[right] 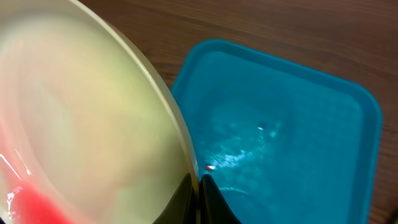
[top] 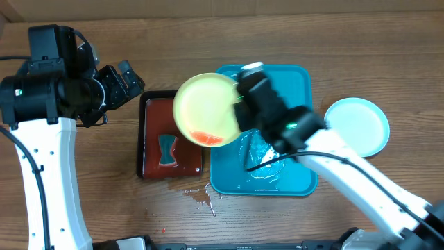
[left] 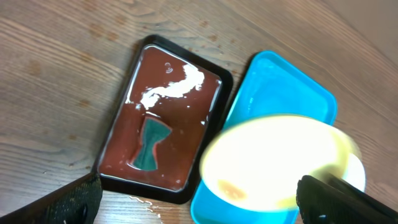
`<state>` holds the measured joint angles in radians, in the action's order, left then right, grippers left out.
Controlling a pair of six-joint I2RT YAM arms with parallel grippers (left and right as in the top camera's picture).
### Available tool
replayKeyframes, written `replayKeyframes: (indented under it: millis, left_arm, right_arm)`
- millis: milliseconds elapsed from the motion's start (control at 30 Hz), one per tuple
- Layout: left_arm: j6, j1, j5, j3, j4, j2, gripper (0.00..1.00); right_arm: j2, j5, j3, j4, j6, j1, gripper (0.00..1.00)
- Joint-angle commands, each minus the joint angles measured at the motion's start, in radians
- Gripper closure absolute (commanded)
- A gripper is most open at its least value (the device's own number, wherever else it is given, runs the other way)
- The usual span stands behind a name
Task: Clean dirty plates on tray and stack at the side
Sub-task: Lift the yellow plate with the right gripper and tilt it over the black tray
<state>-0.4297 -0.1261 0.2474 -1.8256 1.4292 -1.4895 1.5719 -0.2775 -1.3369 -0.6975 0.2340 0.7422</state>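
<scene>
We can read no text, label, brand or number in any view. The yellow-green plate [top: 205, 111], the turquoise tray [top: 298, 83] and the dark-red tray [top: 156, 121] look plain, though blur may hide small print.

The yellow-green plate [top: 205, 111], held aloft, covered the gap between the dark-red tray [top: 143, 139] and the turquoise tray [top: 295, 83], and the right arm [top: 347, 167] crossed the turquoise tray diagonally. A light-blue plate [top: 357, 125] lay on the worktop [top: 361, 48] right of that tray. The worktop's far strip and the dark-red tray's left part were open from above.
</scene>
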Motion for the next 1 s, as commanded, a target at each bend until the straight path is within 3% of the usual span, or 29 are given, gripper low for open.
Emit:
replayKeyframes:
  millis: [0, 367, 667, 967]
  left_arm:
    - [0.052, 0.001, 0.037, -0.025, 0.007, 0.027, 0.00]
    - [0.097, 0.003, 0.031, -0.025, 0.014, 0.022, 0.00]
    - [0.097, 0.004, 0.031, -0.025, 0.013, 0.022, 0.00]
    - [0.097, 0.004, 0.031, -0.025, 0.013, 0.022, 0.00]
  right_arm:
    - [0.109, -0.149, -0.015, 0.047, 0.003, 0.072, 0.96]
    - [0.149, -0.675, -0.036, 0.106, 0.072, 0.285, 0.96]
    - [0.145, -0.956, -0.039, 0.106, 0.072, 0.393, 0.96]
    - [0.145, -1.024, -0.039, 0.141, -0.030, 0.481, 0.96]
